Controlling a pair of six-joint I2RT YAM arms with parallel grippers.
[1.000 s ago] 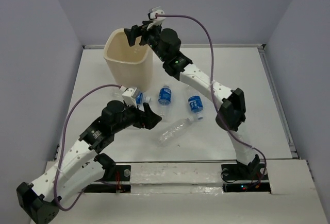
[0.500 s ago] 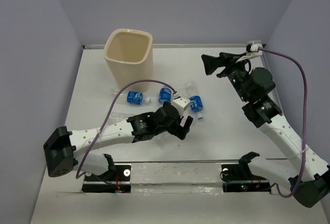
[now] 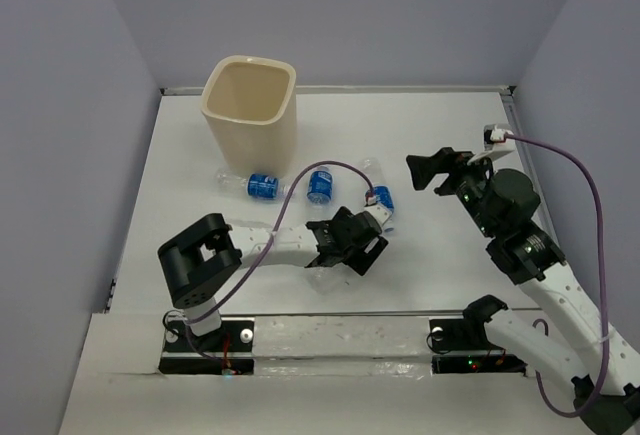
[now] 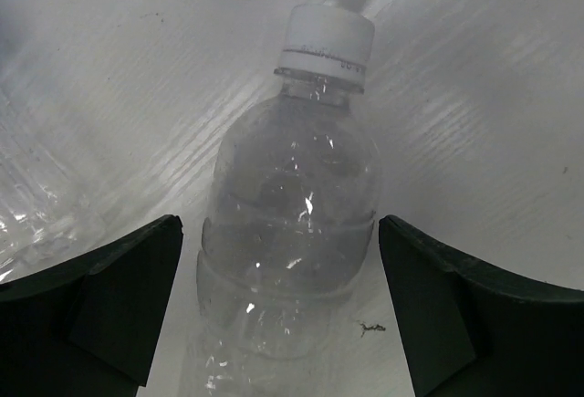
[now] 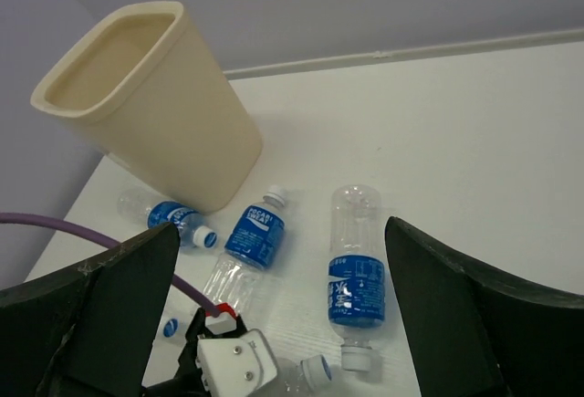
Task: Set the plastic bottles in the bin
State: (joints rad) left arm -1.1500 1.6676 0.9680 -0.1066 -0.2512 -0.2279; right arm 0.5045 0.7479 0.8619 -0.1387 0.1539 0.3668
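The cream bin (image 3: 250,105) stands at the back left, also in the right wrist view (image 5: 155,105). Three blue-label bottles lie in front of it (image 3: 258,186) (image 3: 320,184) (image 3: 380,201), and the right wrist view shows them too (image 5: 173,219) (image 5: 258,233) (image 5: 356,274). The unlabelled clear bottle (image 4: 292,224) lies under my left gripper (image 3: 352,245), between its open fingers (image 4: 109,297), white cap (image 4: 326,41) pointing away. The fingers stand apart from its sides. My right gripper (image 3: 435,170) is open and empty, raised over the right side of the table. A fifth bottle is visible at the left of the left wrist view.
The table's raised back and right edges (image 3: 510,95) border the white surface. The left arm's purple cable (image 3: 300,180) loops over the blue-label bottles. The left arm lies low across the table's front centre.
My right arm swung from the bin's rim to the right side of the table. My left arm moved from the leftmost bottle to the unlabelled bottle and lowered around it.
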